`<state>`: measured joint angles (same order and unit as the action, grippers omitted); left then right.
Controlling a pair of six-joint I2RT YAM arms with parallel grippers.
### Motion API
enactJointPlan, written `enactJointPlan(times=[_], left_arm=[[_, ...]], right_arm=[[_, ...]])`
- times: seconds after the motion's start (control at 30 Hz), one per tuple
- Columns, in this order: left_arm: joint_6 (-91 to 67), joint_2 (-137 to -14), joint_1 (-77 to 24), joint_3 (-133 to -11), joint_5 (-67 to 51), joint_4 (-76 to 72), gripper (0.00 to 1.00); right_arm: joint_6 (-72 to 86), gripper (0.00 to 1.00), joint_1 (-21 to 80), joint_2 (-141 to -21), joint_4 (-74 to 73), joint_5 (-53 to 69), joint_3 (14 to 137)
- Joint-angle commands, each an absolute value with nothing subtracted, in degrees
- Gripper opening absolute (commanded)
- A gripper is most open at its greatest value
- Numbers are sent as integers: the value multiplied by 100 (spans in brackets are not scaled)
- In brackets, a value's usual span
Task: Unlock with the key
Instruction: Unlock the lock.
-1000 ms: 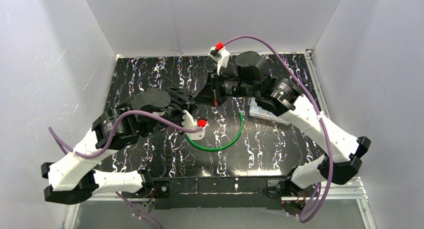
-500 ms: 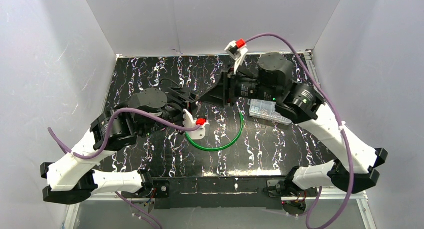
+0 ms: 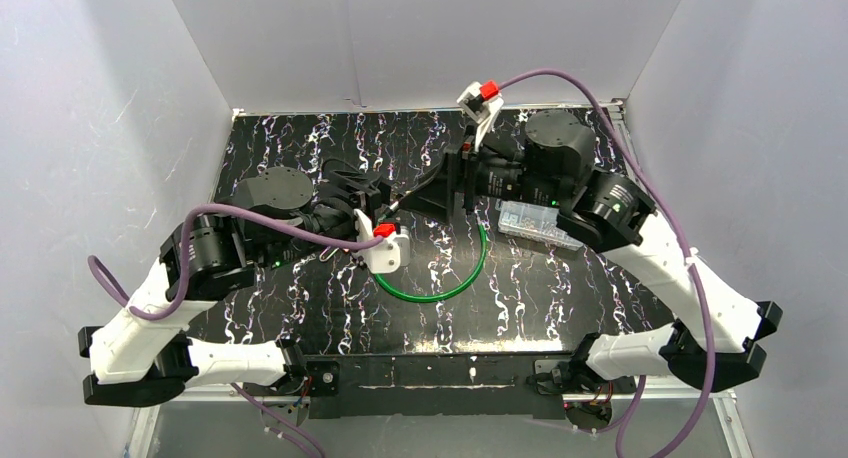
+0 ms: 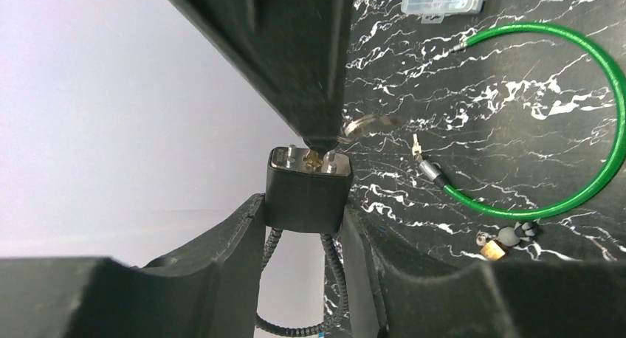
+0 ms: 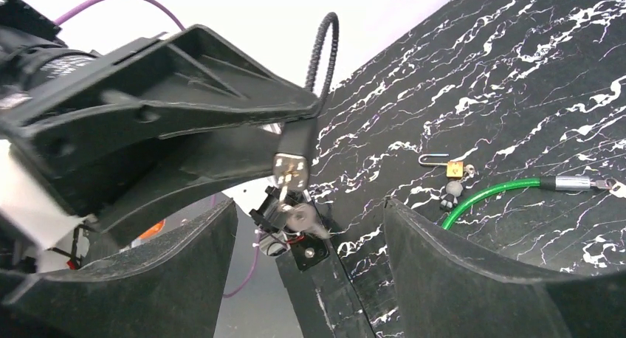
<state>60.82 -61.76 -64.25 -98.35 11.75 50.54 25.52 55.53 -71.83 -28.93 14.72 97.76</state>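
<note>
Key (image 5: 294, 217) sits in the end of the black lock (image 4: 308, 199), and its ring (image 4: 367, 122) hangs off it. The left claw (image 4: 306, 209) is squeezed shut on the sides of the lock. It holds the lock up in the air above the desk (image 3: 300, 313), a little toward 10 o'clock from the middle in the top view. A thin black cable (image 5: 325, 57) loops out of the lock's other end.

The right claw (image 5: 310, 204) is open wide and holds nothing. Its two fingers (image 5: 458, 279) stand one on each side of the key. They do not seem to touch it (in the left wrist view one tip looks pressed on the lock's face, but that view is dark and crowded).

What matters next, I think, is that the key lies straight ahead of the right claw, at 9 o'clock from it in the top view. The key's long way seems to run from about 8 o'clock to 2 o'clock there. The right arm is the one to pinch and turn it, since the left one is busy.

On the desk a green cable (image 3: 432, 298) curls at 6 o'clock from the lock. A small gold padlock (image 5: 454, 168) lies by it, and a clear box (image 3: 535, 221) sits at 3 o'clock.
</note>
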Motion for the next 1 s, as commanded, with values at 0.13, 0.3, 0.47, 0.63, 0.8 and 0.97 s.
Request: enactJointPlan(times=[0.13,0.3,0.47,0.63,0.8,0.97], left_arm=[[5737,-6223,-6425,-10121,843,5075,0],[5775,-6257,-6425,-10110,845,5063,0],[5818,-6238,-6425,-10048,957,4933,0],[5857,-6187,-6428,-9990,1089,4751,0],[5829,-6089,-6425,-9895,1116,4569,0],[5812,-5770,-6425,-9545,777,4533,56]], right_arm=[[2490,80,5714,-7396,-2123,1281,9759],[2515,77,5752,-7546,-2017,1326,9831],[2637,56,5748,-7754,-2105,1565,9973],[2730,32,5748,-7737,-2183,1592,9854],[2734,1,5748,-7578,-2071,1539,9731],[2541,1,5697,-7221,-1730,1951,9361]])
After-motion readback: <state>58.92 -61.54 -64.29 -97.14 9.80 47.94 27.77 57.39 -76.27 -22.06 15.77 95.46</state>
